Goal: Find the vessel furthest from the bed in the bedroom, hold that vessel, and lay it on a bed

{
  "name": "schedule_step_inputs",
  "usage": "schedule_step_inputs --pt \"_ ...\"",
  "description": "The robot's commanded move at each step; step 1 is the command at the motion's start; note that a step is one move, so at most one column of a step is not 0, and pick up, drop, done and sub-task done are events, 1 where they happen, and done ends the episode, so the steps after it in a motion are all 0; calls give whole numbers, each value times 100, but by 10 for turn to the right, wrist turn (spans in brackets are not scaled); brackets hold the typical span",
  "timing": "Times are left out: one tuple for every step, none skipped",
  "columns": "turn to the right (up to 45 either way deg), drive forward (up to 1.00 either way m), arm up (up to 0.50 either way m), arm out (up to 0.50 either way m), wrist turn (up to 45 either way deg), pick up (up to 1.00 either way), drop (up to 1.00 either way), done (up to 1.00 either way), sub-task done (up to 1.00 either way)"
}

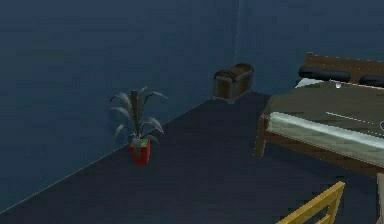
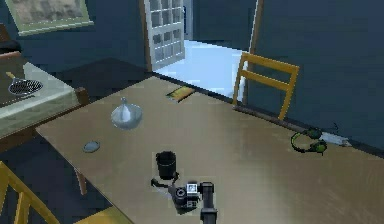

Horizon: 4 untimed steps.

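Where the arm reaches out in the arm side view, the gripper (image 2: pixel 165 184) sits low over a brown worktop (image 2: pixel 250 150). A dark cup (image 2: pixel 165 161) stands upright on that worktop right at the gripper's far end, so I cannot tell whether the gripper holds anything or whether it touches the cup. Farther out on the same worktop stands a clear glass flask-shaped vessel (image 2: pixel 126 115), with a small grey disc (image 2: pixel 92 147) near it toward the worktop's edge, a flat yellowish item (image 2: pixel 182 93) at the far edge, and a greenish loop (image 2: pixel 308 142) well apart at the view's right. A yellow chair (image 2: pixel 265 80) stands at the worktop's far side. In the forward view, the bed (image 1: pixel 330 125) lies at the right, a dark chest (image 1: pixel 233 82) stands against the wall near it, and a potted plant (image 1: pixel 140 130) in a red pot stands by the blue wall.
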Motion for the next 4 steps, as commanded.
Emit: schedule_step_inputs --pt "0 0 10 0 0 0 0 0 0" --pt "0 0 32 0 0 0 0 0 0" --pt "0 0 0 0 -450 0 0 0 0" --pt "0 0 0 0 -450 0 0 0 0"
